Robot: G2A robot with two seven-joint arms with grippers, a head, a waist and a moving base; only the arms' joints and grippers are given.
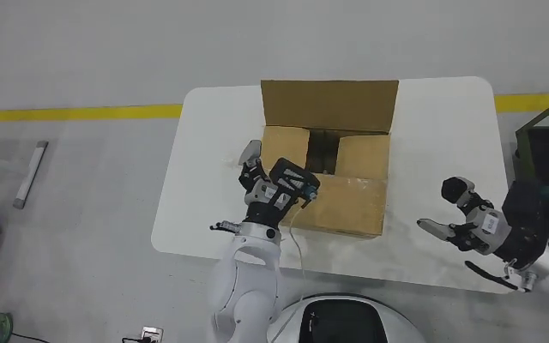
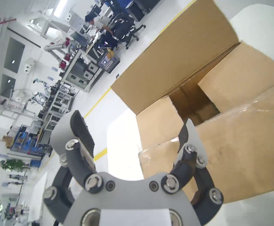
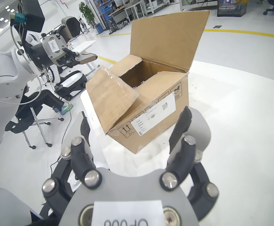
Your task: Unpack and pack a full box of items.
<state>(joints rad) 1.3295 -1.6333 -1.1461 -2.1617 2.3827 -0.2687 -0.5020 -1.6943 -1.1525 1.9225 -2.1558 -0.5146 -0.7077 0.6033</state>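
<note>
Box (image 1: 347,206) sat on the counter (image 1: 437,129), top partly open. Left end effector (image 2: 132,126) gaped empty beside it; right end effector (image 3: 134,119) likewise, well apart.

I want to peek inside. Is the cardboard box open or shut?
Partly open. The box has its back flap standing up, two side flaps folded in, and a dark gap between them.

My L gripper (image 2: 131,119) & R gripper (image 3: 135,113) look alike: light-grey metal palm plate, black linkages, silver round-head screws (image 2: 93,182) at each pivot, and grey fingers w/ black ribbed pads (image 2: 82,132). There's a white sticker (image 3: 128,211) w/ print on the R wrist plate. L arm (image 1: 244,283) has a glossy white shell w/ a black wrist section, plus a thin white cable (image 3: 11,32) ending in a teal connector (image 3: 18,16).
</note>
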